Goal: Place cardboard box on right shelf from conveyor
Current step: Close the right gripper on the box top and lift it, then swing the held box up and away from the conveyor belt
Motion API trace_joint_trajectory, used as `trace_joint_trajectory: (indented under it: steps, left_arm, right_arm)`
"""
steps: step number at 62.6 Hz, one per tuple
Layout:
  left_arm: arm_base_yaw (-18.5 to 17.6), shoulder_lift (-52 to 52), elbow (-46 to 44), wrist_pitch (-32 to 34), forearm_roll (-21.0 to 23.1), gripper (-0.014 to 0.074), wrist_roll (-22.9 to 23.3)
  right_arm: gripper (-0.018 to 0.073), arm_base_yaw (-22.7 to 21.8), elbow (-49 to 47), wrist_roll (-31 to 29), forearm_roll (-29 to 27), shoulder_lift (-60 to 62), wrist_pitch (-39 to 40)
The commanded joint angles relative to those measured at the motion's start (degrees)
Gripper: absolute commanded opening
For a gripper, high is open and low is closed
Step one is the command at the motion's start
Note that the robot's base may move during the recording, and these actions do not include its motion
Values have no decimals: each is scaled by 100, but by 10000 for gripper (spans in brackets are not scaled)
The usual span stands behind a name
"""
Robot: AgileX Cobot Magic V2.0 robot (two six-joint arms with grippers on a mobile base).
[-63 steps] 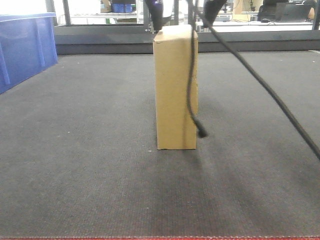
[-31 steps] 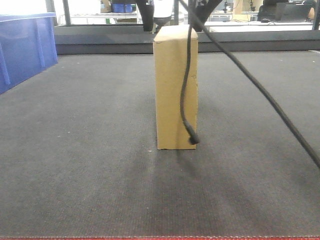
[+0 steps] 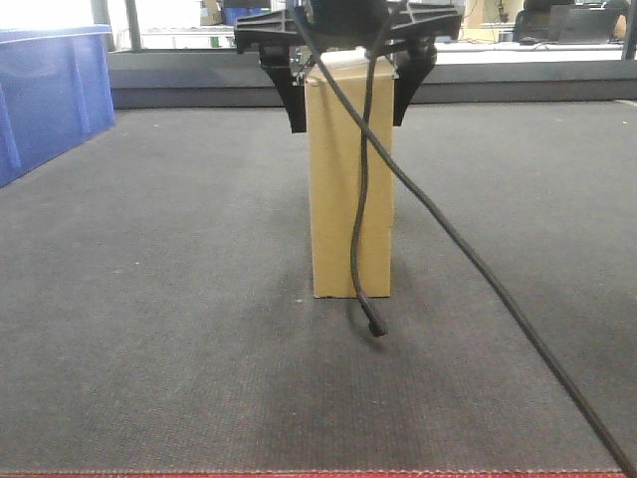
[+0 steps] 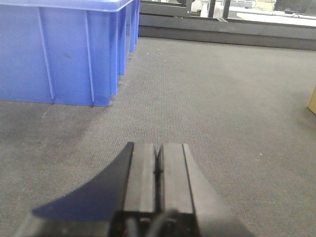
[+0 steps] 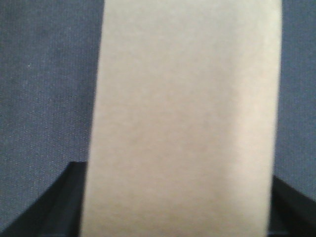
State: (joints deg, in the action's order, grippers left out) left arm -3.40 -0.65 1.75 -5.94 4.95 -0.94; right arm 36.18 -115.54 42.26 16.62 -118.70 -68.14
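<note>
The tan cardboard box stands upright in the middle of the dark grey conveyor. My right gripper has come down over the box's top and is open, with one black finger on each side of the upper edges. In the right wrist view the box fills the frame between the two fingers of that gripper. My left gripper is shut on nothing, low over the belt, and a corner of the box shows at its far right. The right shelf is out of view.
A blue plastic bin stands on the belt at the left, close ahead of the left gripper. A black cable hangs down in front of the box. The belt's thin red front edge runs along the bottom.
The right gripper has dropped into view and now straddles the top of the box. The hanging cable has swung lower and slightly left. The box has not moved.
</note>
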Motion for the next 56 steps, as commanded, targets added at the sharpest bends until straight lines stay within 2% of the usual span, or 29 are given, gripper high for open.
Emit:
trace_joint_trajectory:
  steps: [1,9,13,28,35,43,56]
  left_arm:
    - [-1,-72,-16,518,27,-119,29]
    - [-1,-72,-16,518,27,-119,29]
    - [-1,-72,-16,518,27,-119,29]
    - [-1,-72,-16,518,27,-119,29]
    - [-1,-72,-16,518,27,-119,29]
    - [-1,-72,-16,518,27,-119,29]
    - [-1,-72,-16,518,27,-119,29]
  right_arm:
    - [458,-39,-139,-21,154,381,170]
    - [246,-116,-139,-90,154,534,176]
    - [212,-168,-139,-149,154,645,182]
    - [216,-512,-106,-1420,-30,1171,278]
    - [216,-756,208,-1926,-179,1546,391]
    - [216,-1072,1101,-2434,-362,2121,851]
    - [216,-1705,3216,-2695,-647,3491,2050]
